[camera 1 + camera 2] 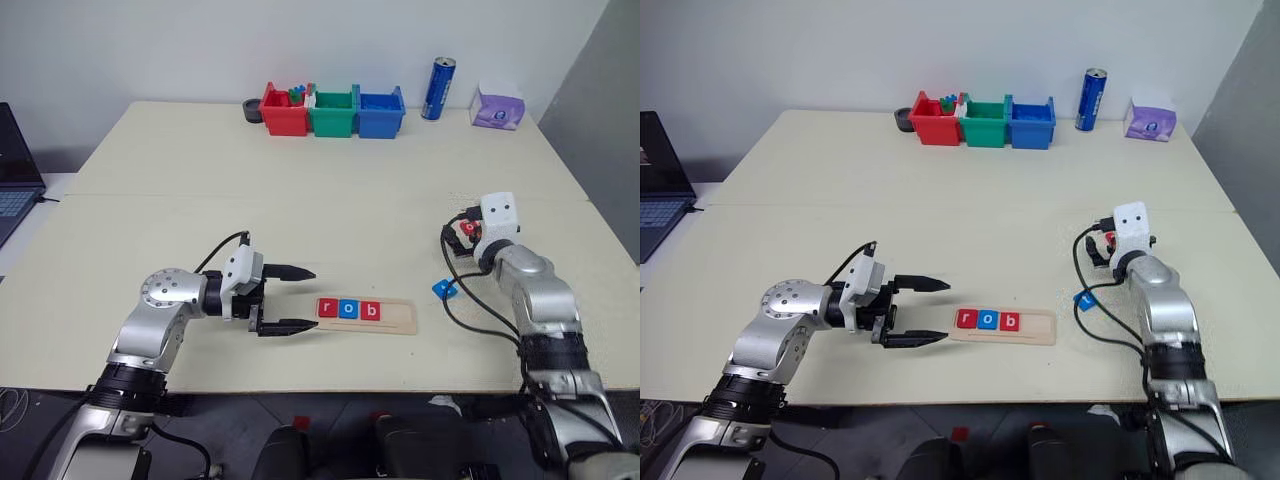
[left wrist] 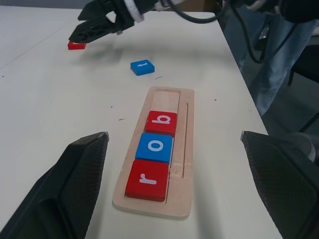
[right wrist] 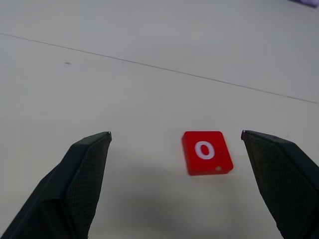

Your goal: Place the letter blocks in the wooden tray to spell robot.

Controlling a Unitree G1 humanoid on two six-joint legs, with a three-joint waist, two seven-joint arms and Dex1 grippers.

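Note:
The wooden tray [image 1: 398,318] lies near the table's front edge with three letter blocks at its left end: a red r [image 1: 327,308], a blue o [image 1: 349,309] and a red b [image 1: 371,311]. My left gripper [image 1: 305,298] is open just left of the tray, with its fingers pointing along it. A blue t block [image 1: 444,289] lies on the table to the right of the tray. Farther right, a red o block [image 3: 207,152] lies flat on the table. My right gripper [image 3: 175,134] is open just short of it, and the block sits nearer one finger.
Red [image 1: 284,110], green [image 1: 332,112] and blue [image 1: 381,112] bins stand in a row at the table's back edge. A blue can [image 1: 438,88] and a purple tissue pack [image 1: 498,106] are to their right. A laptop [image 1: 15,170] sits off the left side.

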